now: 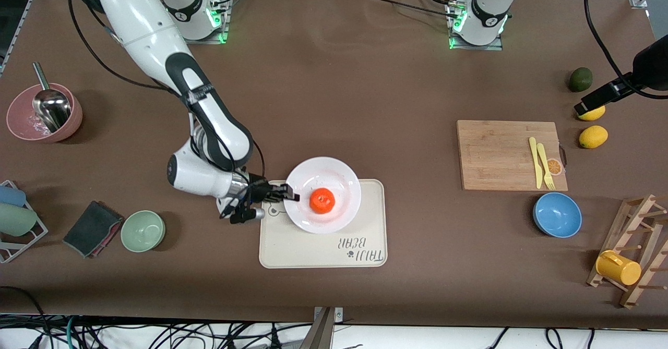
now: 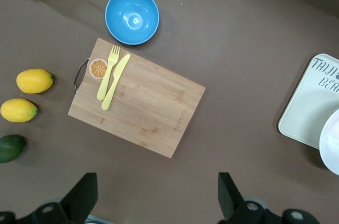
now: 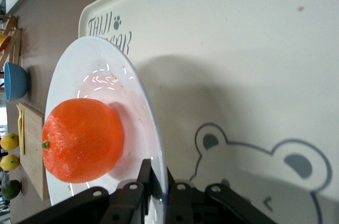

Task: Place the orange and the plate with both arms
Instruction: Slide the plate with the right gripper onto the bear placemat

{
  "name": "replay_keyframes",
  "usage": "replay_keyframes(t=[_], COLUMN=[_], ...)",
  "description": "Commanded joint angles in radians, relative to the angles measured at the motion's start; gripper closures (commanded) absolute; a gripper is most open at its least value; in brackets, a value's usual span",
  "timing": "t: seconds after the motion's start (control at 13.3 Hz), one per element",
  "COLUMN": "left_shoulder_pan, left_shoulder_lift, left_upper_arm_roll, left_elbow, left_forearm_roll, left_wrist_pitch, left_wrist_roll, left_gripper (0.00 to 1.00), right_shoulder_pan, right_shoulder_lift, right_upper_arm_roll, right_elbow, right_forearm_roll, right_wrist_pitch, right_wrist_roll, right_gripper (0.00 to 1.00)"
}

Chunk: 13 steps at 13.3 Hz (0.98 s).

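Observation:
The white plate (image 1: 334, 174) sits over the cream bear-print tray (image 1: 323, 250), with the orange (image 1: 322, 201) in its middle. My right gripper (image 1: 292, 196) is shut on the plate's rim at the edge toward the right arm's end of the table. In the right wrist view the fingers (image 3: 150, 173) pinch the rim of the plate (image 3: 100, 81), the orange (image 3: 82, 139) lies on it, and the plate casts a shadow on the tray (image 3: 238, 49). My left gripper (image 1: 587, 107) hangs open and empty (image 2: 156, 181) high over the table beside the lemons.
A wooden cutting board (image 1: 501, 153) carries a yellow fork and knife (image 1: 540, 161). A blue bowl (image 1: 557, 214), two lemons (image 1: 593, 136), an avocado (image 1: 580, 79) and a mug rack (image 1: 634, 250) are at the left arm's end. A green bowl (image 1: 143, 230), a cloth (image 1: 93, 228) and a pink bowl (image 1: 44, 113) are at the right arm's end.

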Motion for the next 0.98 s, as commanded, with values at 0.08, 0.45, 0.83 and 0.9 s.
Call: replay_keyframes(t=[0.08, 0.45, 0.83, 0.9], left_shoulder_pan=[0.008, 0.008, 0.011, 0.011], left_shoulder_lift=[0.011, 0.012, 0.012, 0.012], left_upper_arm_roll=[-0.001, -0.001, -0.001, -0.001], left_elbow=[0.019, 0.021, 0.021, 0.021], left_forearm_roll=[-0.028, -0.028, -0.028, -0.028], left_wrist_pitch=[-0.023, -0.021, -0.021, -0.021], left_wrist_roll=[0.024, 0.024, 0.023, 0.023], left_gripper=[0.0, 0.0, 0.0, 0.0], right_shoulder_pan=[0.032, 0.05, 0.047, 0.046], right_shoulder_lift=[0.186, 0.2, 0.116, 0.086], right_upper_arm_roll=[0.006, -0.002, -0.035, -0.049], right_elbow=[0.261, 0.272, 0.268, 0.268], right_forearm_roll=[-0.03, -0.083, -0.319, -0.382], right_wrist_pitch=[-0.019, -0.023, -0.156, -0.213], right_wrist_roll=[0.046, 0.052, 0.133, 0.164], right_gripper=[1.0, 0.22, 0.0, 0.0])
